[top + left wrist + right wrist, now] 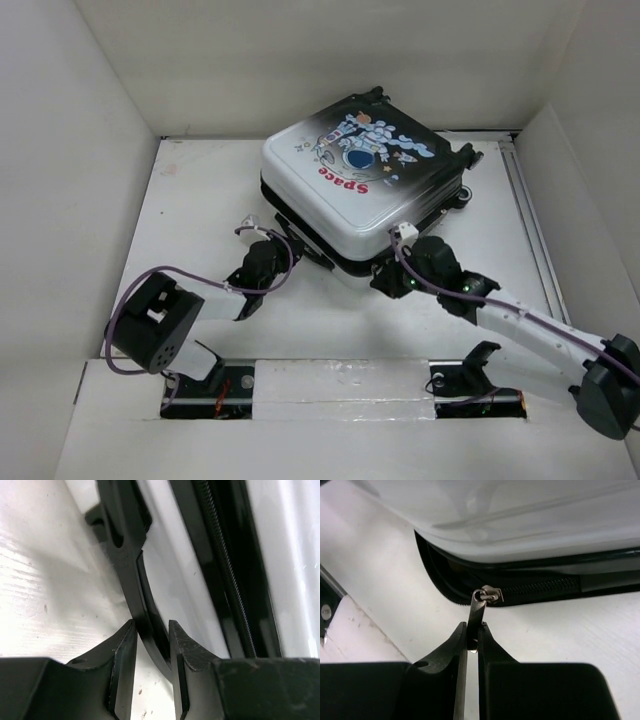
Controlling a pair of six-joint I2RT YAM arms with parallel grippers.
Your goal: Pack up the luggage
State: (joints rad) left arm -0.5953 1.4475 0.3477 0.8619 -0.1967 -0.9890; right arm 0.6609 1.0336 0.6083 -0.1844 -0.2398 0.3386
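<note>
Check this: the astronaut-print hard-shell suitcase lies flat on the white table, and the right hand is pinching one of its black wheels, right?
Not a wheel: the right hand is pinching the silver metal zipper pull of the astronaut-print hard-shell suitcase, as the right wrist view shows. The rest is right.

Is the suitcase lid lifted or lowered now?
Lowered: the luggage lies with its printed shell flat upon the lower half. Near the zipper pull a dark gap shows between them.
</note>
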